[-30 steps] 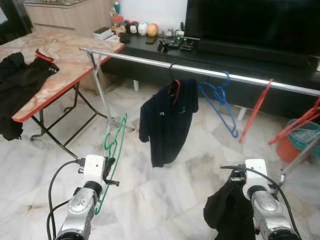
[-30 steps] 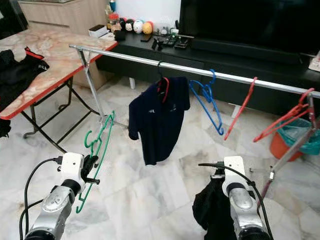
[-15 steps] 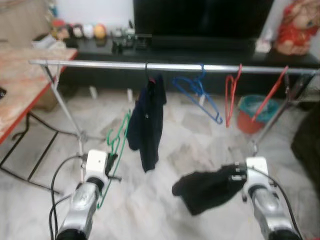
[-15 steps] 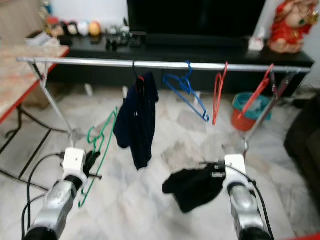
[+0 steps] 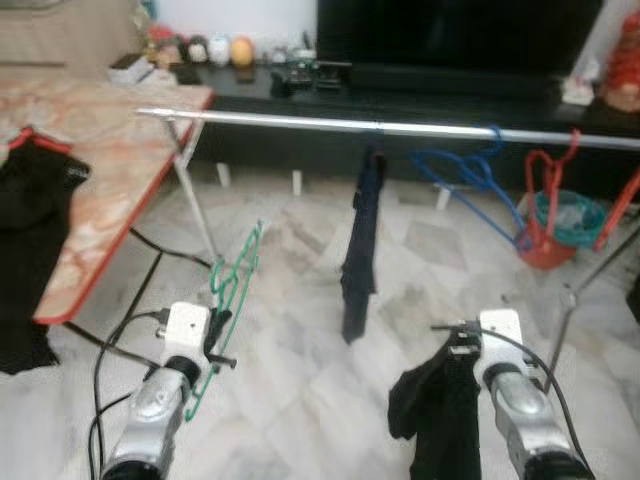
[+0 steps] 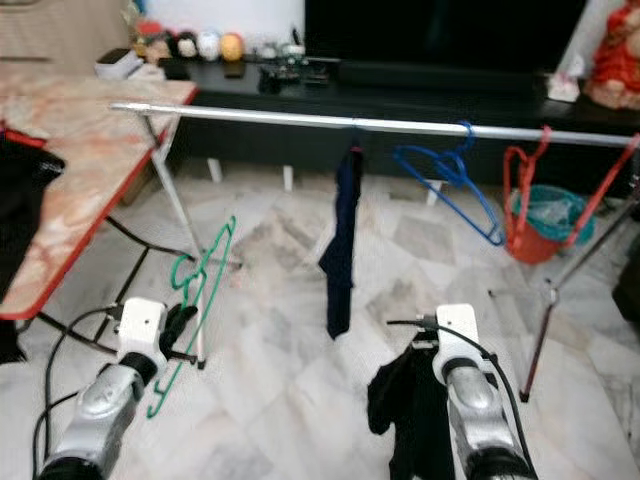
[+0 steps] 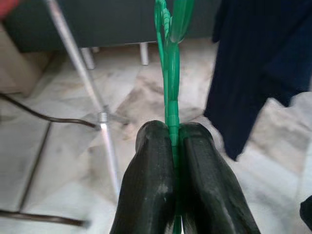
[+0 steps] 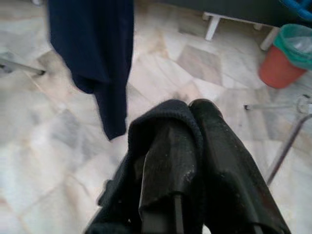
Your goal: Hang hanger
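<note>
- Two grippers are raised in front of the robot, each holding something, before a long silver metal clothes rail (image 5: pixel 300 122) that runs across the room.
- The left gripper (image 7: pixel 171 141) has its two black fingers pressed together on the thin green plastic hanger (image 5: pixel 232 290); the hanger's wire sits squeezed between the pads and rises upright above them, its hook end pointing up toward the rail but well below it, not hung.
- The right gripper (image 8: pixel 187 126) is closed on a black cloth garment (image 5: pixel 440 420), which drapes over one finger and hangs limp beneath the wrist.
- On the rail hangs a dark navy shirt (image 5: pixel 360 240), seen nearly edge-on, roughly between the two arms.
- Farther to the right on the rail hang an empty blue plastic hanger (image 5: pixel 470 175) and then a red plastic hanger (image 5: pixel 545 185), with another red one at the picture's right edge.
- Behind the red hanger stands an orange bucket with a green liner (image 5: pixel 560 225) on the pale marble floor (image 5: pixel 290 380).
- To the left stands a folding table with a pink marble-patterned top and red edge (image 5: pixel 110 150); a black garment with red trim (image 5: pixel 30 200) lies on it and hangs over its near edge.
- Beyond the rail, a low black TV cabinet (image 5: pixel 420 90) carries a large dark screen (image 5: pixel 450 30) and a row of small round figurines (image 5: pixel 200 48).
</note>
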Motion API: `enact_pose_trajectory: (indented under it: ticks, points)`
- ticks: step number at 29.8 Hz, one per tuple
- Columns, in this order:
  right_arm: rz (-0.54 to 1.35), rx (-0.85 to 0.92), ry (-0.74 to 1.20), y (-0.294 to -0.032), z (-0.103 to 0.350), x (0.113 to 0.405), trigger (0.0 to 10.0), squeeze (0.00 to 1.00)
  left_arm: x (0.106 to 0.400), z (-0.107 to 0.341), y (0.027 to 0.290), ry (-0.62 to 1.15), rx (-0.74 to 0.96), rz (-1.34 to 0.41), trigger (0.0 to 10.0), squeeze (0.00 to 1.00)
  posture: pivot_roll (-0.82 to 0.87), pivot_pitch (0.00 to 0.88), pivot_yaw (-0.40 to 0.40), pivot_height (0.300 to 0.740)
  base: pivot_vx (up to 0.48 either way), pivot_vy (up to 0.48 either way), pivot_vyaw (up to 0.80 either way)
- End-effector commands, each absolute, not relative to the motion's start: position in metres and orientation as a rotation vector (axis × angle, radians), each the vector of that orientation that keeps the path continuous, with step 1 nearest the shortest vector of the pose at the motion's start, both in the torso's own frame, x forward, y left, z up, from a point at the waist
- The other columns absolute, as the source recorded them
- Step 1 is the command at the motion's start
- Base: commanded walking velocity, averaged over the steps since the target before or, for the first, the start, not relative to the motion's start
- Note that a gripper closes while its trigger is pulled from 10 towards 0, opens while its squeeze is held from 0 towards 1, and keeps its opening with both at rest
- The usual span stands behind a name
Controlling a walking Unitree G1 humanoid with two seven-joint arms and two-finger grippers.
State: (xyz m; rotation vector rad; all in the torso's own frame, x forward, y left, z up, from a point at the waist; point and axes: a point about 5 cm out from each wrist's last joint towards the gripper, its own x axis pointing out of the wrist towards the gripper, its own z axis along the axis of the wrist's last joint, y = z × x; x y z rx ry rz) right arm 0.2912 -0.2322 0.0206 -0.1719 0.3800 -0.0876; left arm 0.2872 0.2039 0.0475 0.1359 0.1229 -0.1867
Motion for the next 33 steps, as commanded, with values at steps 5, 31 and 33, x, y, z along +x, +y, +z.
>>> enact_pose_trajectory:
  ticks: [5, 31, 33]
  points:
    - [-0.108, -0.175, 0.347, -0.2389, 0.0272, 0.2934, 10.0, 0.0, 0.2907, 0.0515, 0.1938, 0.107, 0.136, -0.221, 10.0, 0.0, 0.0, 0.0, 0.01, 0.74, 0.0, 0.0, 0.0]
    - [-0.107, -0.18, 0.339, -0.2389, 0.0313, 0.2982, 10.0, 0.0, 0.2899, 0.0564, 0.1939, 0.091, 0.132, -0.242, 10.0, 0.0, 0.01, 0.0, 0.013, 0.74, -0.21, 0.0, 0.0]
    - [-0.104, -0.181, 0.338, -0.2385, 0.0325, 0.2995, 10.0, 0.0, 0.2902, 0.0559, 0.1936, 0.102, 0.137, -0.255, 10.0, 0.0, 0.01, 0.0, 0.012, 0.74, -0.351, 0.0, 0.0]
